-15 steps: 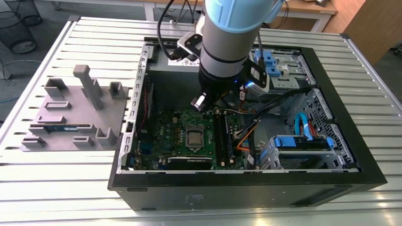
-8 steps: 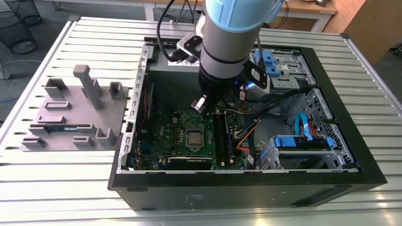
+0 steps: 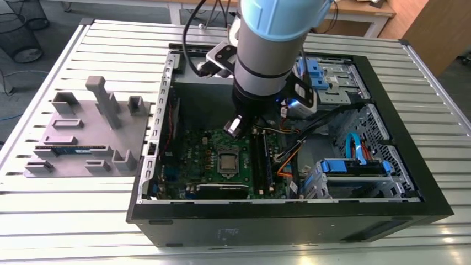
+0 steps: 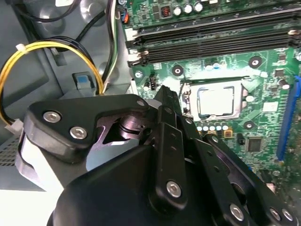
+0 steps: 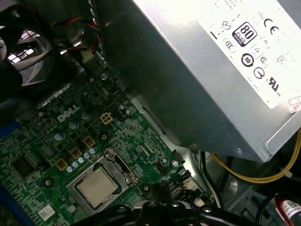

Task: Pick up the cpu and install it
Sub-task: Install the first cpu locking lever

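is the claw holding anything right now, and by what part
Nothing appears to be held. The cpu already lies in its socket on the motherboard, apart from the claw beside it.

My arm (image 3: 276, 33) is a thick round tube with a pale blue cap at the upper joint, a light grey sleeve below it and a thin black ring around that sleeve. Lower down, the wrist turns black. A black cable (image 3: 193, 27) loops along one side of it. A small silver and black block (image 3: 218, 58) is mounted beside the wrist. My gripper (image 4: 164, 155) is matte black, built from flat overlapping links joined by round silver screws, with a pale grey band at its base.
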Robot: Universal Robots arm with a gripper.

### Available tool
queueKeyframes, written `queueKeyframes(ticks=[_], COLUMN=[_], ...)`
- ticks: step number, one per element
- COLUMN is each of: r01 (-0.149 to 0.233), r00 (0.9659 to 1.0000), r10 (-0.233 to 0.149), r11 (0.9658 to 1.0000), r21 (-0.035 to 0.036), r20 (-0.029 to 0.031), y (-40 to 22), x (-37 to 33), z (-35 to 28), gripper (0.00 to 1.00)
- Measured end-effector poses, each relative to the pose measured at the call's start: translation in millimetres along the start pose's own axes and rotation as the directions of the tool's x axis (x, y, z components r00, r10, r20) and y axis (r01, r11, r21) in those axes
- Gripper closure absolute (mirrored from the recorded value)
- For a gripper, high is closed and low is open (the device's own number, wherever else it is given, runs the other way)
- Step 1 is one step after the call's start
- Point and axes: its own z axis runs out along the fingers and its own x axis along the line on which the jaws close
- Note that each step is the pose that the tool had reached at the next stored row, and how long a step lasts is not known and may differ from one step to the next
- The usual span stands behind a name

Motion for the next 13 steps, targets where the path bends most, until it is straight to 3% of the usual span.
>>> queueKeyframes(ticks=[4,8,10,13], r01=[0.004,0.004,0.004,0.005], r00=[1.0000,0.9999,0.9998,0.9992], r10=[-0.004,-0.004,-0.004,-0.003], r11=[1.0000,0.9999,0.9999,0.9994], r21=[0.0017,0.0093,0.0164,0.0333], r20=[-0.0029,-0.0120,-0.0204,-0.0401], y=[-3.4,-7.0,-8.9,-11.7], x=[4.9,10.2,12.7,16.3], z=[-1.2,-2.4,-3.0,-3.8], gripper=[0.89,0.89,0.89,0.89])
